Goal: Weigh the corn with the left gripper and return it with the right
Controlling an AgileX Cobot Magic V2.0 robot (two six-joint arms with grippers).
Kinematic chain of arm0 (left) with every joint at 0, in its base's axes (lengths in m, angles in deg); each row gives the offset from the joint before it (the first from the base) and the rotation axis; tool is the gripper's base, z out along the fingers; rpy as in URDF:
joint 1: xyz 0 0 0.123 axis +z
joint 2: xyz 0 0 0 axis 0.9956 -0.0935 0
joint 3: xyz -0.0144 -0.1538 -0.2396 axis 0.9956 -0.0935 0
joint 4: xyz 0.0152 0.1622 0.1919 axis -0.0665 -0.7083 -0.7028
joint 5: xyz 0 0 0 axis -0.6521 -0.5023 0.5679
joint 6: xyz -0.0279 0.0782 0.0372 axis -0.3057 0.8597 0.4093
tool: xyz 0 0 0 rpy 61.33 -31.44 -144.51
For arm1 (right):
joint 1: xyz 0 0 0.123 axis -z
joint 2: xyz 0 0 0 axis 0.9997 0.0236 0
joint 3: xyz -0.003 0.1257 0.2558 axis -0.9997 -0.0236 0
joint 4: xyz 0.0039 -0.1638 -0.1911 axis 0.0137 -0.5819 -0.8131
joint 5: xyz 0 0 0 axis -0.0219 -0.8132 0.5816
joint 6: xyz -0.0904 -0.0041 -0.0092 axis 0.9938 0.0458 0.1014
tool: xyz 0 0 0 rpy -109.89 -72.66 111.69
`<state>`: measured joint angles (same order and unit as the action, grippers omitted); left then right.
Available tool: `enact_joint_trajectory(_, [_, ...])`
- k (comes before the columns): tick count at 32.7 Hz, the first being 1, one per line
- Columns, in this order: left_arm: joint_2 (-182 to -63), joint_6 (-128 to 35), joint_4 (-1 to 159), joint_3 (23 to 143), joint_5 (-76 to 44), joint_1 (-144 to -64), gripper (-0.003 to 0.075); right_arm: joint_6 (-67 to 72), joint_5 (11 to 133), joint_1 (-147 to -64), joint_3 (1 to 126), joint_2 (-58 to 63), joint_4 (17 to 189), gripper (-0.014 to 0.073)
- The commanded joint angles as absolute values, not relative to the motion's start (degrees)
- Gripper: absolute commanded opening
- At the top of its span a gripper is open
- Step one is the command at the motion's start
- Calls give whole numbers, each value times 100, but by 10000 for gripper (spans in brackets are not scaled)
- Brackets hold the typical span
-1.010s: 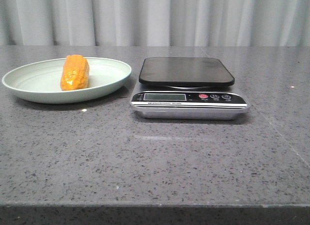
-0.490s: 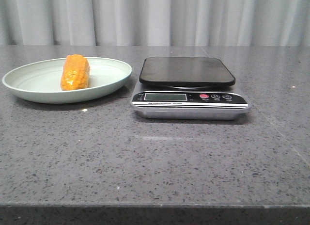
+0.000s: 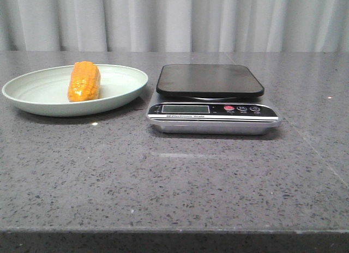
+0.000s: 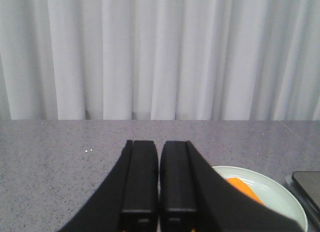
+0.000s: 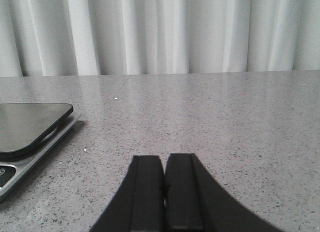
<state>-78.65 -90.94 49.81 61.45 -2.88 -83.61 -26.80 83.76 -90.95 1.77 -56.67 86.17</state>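
The orange-yellow corn [image 3: 84,82] lies on a pale green plate [image 3: 38,95] at the left of the grey table. A digital scale [image 3: 212,100] with a black platform stands to the right of the plate, nothing on it. Neither arm shows in the front view. In the left wrist view my left gripper [image 4: 159,144] is shut and empty, above the table, with the corn [image 4: 242,188] and the plate [image 4: 280,192] beside it, partly hidden by a finger. In the right wrist view my right gripper [image 5: 164,158] is shut and empty, with the scale [image 5: 30,124] off to one side.
A white curtain [image 3: 174,18] hangs behind the table's far edge. The table's front edge [image 3: 174,231] runs across the bottom of the front view.
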Motion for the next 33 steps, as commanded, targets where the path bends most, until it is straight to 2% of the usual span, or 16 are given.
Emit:
enact_joint_trajectory(1, [-8049, -9116, 5037, 6308, -637, -8488, 165, -2635, 8810, -9076, 223, -5762, 8554, 150])
enact_joint_trajectory(3, [-8156, -9116, 5037, 6339, -511, -8598, 222, -2635, 8810, -9076, 223, -5762, 8554, 150])
enact_joint_trajectory(6, [-8447, -9116, 5037, 6446, -140, -8776, 380, -2635, 8810, -9076, 223, -5762, 8554, 150])
enact_joint_trajectory(9, [-8821, -9116, 5059, 6575, 178, -8931, 499, -2635, 8810, -9076, 223, -5762, 8554, 150])
enact_joint_trajectory(11, [-9163, -9116, 5059, 6704, 346, -9003, 548, -2635, 8810, -9076, 223, -5762, 8554, 150])
enact_joint_trajectory(20, [-10905, -9087, 5119, 7592, 608, -9251, 559, -2635, 8810, -9076, 223, -5762, 8554, 150])
enact_joint_trajectory(33, [-14181, -9317, 5111, 9808, 1802, -9975, 558, -2635, 8810, -9076, 223, -5762, 8554, 150])
